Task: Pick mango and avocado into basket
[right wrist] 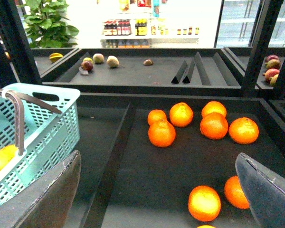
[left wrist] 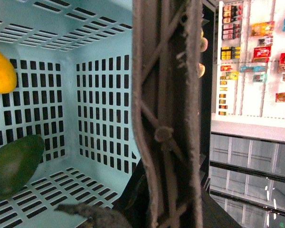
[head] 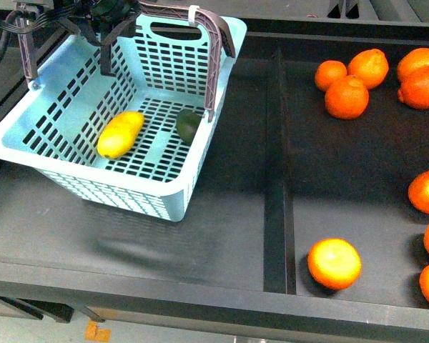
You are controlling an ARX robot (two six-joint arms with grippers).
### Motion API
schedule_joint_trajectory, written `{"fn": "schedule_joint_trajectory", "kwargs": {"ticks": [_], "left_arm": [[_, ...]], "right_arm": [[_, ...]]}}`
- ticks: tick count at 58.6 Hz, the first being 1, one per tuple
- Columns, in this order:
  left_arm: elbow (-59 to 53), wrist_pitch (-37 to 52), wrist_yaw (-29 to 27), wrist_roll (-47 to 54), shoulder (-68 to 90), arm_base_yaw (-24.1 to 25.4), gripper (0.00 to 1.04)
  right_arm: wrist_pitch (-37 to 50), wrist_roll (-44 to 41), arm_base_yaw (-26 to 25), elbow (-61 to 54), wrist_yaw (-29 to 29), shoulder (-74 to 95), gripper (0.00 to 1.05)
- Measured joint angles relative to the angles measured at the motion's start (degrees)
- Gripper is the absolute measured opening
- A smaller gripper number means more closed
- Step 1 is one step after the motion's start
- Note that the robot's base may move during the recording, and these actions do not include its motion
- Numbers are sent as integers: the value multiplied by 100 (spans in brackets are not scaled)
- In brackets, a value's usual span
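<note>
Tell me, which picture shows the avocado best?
The left wrist view: the avocado is seen close up at the lower left edge, lying on the basket floor. The front view shows it small, partly behind a handle. The right wrist view doesn't show it.

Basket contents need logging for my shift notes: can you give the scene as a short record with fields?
basket: light blue, tilted, on the dark shelf's left section
mango: inside basket, lying on its slotted floor
avocado: inside basket, beside the mango, apart from it
oranges: loose in the right section, outside basket
left gripper: over the basket's far rim, state unclear
right gripper: open, holding nothing
</note>
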Motion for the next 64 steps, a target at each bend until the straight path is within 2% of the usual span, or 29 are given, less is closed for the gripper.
{"fn": "schedule_joint_trajectory", "kwargs": {"ticks": [3,6,10,19,25,39,47,52,54,59,61,64], "left_arm": [[35,-98,35,0,0,0,8],[63,-295,61,0,0,-2,19],[133,-767,96,-28,0,-7,39],[249,-1786,138,-44,-160,-17,66],[251,-2811,168,9,-763,-92,96],[-382,-3853,-225,39,-1823,-258,96],[-1060,-4347,-999,466,-2708,-426,96],[-2406,-1727,-214,2457,-3390,-341,81],[-3112,-411,13,3759,-3633,-267,74],[-4448,2253,273,5991,-3985,-15,58],[-4857,2942,350,6889,-4177,109,51],[-5318,3515,455,7637,-4513,284,40]], "right_arm": [[0,2,0,0,0,0,96],[0,2,0,0,0,0,96],[0,2,0,0,0,0,96],[0,2,0,0,0,0,96],[0,2,0,0,0,0,96],[0,2,0,0,0,0,96],[0,2,0,0,0,0,96],[0,2,0,0,2,0,96],[0,2,0,0,0,0,96],[0,2,0,0,4,0,96],[0,2,0,0,2,0,96],[0,2,0,0,2,0,96]]}}
